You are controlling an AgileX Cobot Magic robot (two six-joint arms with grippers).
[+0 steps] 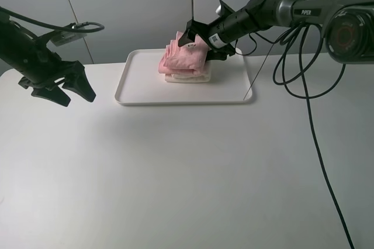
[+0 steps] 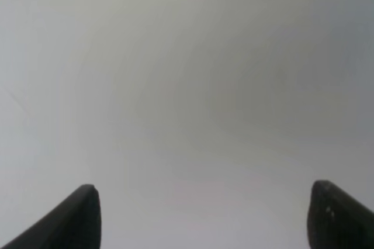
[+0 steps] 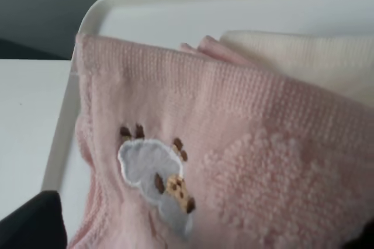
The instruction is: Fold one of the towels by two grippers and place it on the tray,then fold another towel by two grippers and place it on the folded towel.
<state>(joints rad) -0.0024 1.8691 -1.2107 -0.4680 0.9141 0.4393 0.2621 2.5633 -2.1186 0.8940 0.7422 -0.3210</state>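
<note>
On the white tray (image 1: pixel 140 94) at the far side of the table (image 1: pixel 187 173), your pink towel (image 1: pixel 184 59) sits folded on top of the cream-white towel (image 1: pixel 187 77).

Your right gripper (image 1: pixel 201 41) reaches in over the stack from the right; its fingers (image 1: pixel 188 34) straddle the top of the pink towel, spread apart, and you cannot tell from these views whether they touch the cloth. Its wrist camera looks closely at the pink terry, showing a small embroidered patch (image 3: pixel 155 182) in pale blue with brown marks, the cream-white towel (image 3: pixel 304 56) behind it and the tray rim (image 3: pixel 87 21). Your left gripper (image 1: pixel 69 92) hangs well left of the tray above bare table, its fingers (image 2: pixel 64 220) wide apart with nothing between them.
</note>
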